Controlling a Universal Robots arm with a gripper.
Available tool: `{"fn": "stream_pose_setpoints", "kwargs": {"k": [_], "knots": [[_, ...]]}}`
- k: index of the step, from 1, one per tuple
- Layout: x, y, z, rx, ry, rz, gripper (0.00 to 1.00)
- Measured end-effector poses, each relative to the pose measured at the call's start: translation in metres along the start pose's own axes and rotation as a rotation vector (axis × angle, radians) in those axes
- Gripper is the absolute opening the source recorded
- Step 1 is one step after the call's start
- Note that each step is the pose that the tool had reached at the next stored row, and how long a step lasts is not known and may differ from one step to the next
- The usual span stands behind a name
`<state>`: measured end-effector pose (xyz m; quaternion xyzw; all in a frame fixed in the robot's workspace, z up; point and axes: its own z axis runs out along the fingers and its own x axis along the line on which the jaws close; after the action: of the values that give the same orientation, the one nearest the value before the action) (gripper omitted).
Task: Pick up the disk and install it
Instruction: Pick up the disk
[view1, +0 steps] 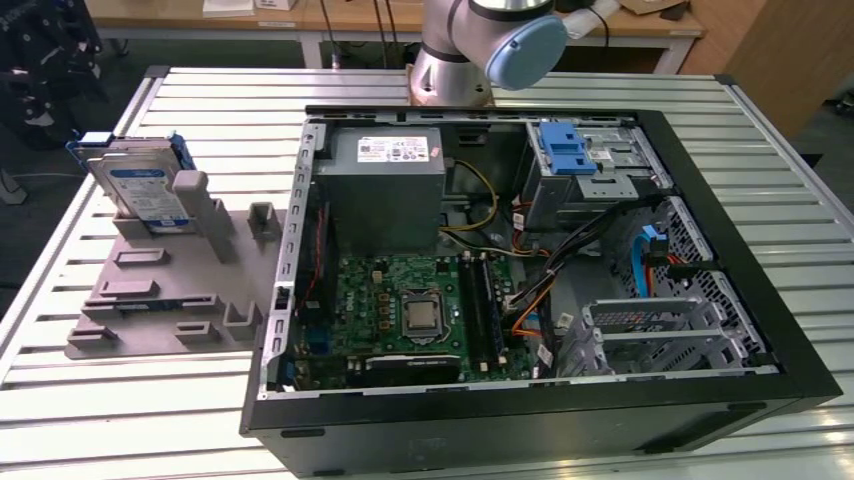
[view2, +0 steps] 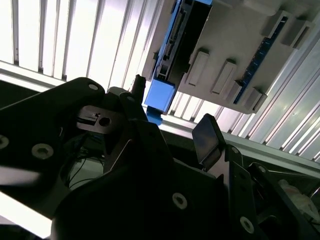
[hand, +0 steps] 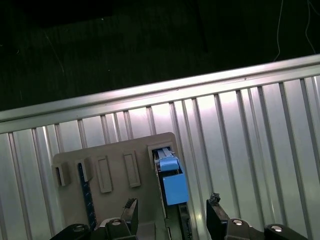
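Note:
The disk (view1: 140, 187) stands on edge in the grey holder (view1: 160, 290) on the table, at the exterior view's left. It is silver-grey with a white-and-blue label and a blue bracket. In the first wrist view the disk's blue bracket (hand: 171, 180) points up from the holder (hand: 112, 162). My gripper (hand: 173, 202) hangs well above it, open, with one dark fingertip (hand: 131, 205) on each side of the disk's line. The second wrist view shows the disk (view2: 161, 95) beyond the open gripper (view2: 172, 110). Nothing is between the fingers.
An open computer case (view1: 747, 240) lies on the slatted metal table (view1: 80, 400), with a power-supply box (view1: 384, 190), a motherboard (view1: 414, 315) and a metal drive cage with a blue latch (view1: 571, 150). The arm's base (view1: 461, 60) stands behind the case.

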<state>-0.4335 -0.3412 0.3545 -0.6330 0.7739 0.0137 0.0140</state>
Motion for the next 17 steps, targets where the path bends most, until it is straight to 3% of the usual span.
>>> {"fn": "stream_pose_setpoints", "kwargs": {"k": [17], "knots": [[0.0003,0.0007,0.0046,-0.0005,0.0000,-0.016,0.65]]}}
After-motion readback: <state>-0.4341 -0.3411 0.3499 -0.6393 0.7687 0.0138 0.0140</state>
